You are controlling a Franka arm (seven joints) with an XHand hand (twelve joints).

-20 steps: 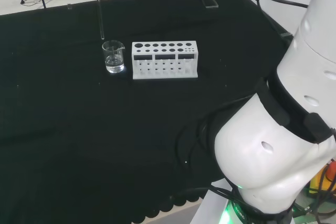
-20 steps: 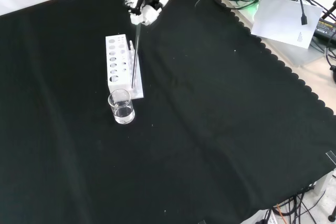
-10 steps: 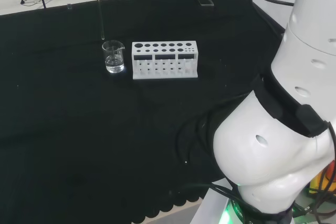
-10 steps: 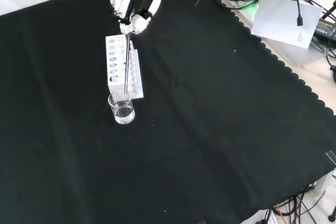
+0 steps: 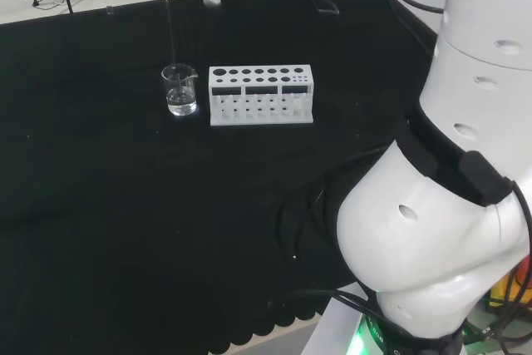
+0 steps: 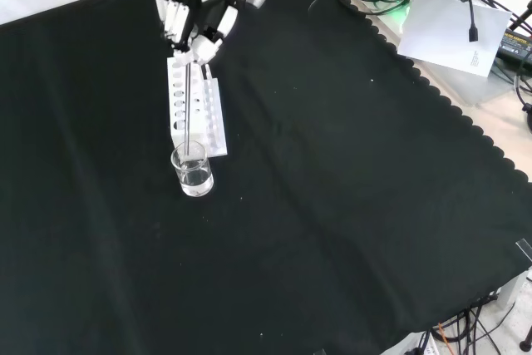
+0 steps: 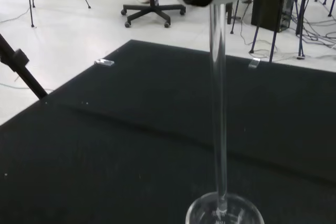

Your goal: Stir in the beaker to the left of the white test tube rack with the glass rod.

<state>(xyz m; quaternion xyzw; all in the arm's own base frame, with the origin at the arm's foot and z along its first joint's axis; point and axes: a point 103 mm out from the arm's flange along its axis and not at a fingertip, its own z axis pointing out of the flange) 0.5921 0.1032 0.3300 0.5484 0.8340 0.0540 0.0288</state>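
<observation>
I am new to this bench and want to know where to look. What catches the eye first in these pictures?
First, the black and white hand at the top of the front view, its fingers closed on a thin clear glass rod that hangs straight down. The rod's tip sits at the mouth of a small clear glass beaker with some clear liquid. Right behind the beaker in that view stands the white test tube rack.

I see table [image 6: 349,205]: matt black cloth | beaker [image 6: 192,170]: clear glossy glass | glass rod [image 7: 218,103]: smooth, transparent | test tube rack [image 5: 261,95]: matt white plastic | hand [image 6: 189,6]: glossy white and black plastic
</observation>
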